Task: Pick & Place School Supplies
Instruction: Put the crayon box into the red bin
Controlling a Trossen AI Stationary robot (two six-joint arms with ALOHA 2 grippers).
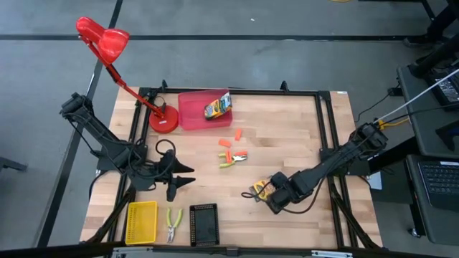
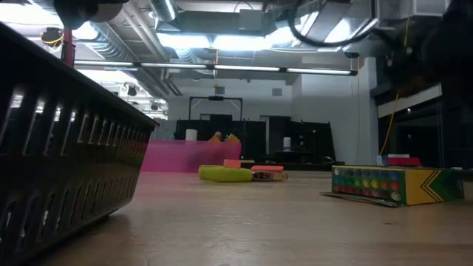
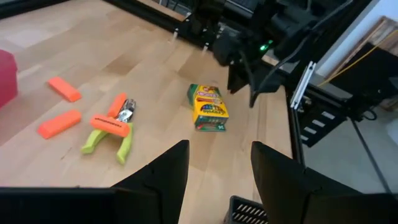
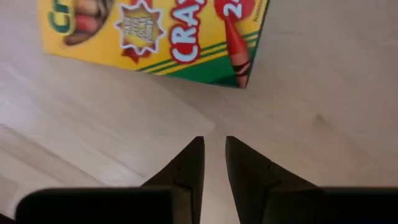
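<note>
Wooden worktop (image 1: 287,154): right gripper (image 4: 214,155), jaws nearly together, hovers just beside a yellow-and-green printed cardboard crayon box (image 4: 155,34).
Lowering this way could shove the box aside; left gripper (image 3: 219,163), jaws apart, waits.

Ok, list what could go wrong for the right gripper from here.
1. The right gripper hovers just short of the crayon box with its fingers nearly together; unless they spread first, they may shove the box rather than grasp it.
2. The box lies flat on the table, so the fingertips could scrape the wood or slip off its edges.
3. The red tray already holds a box, so a drop could land on top.
</note>
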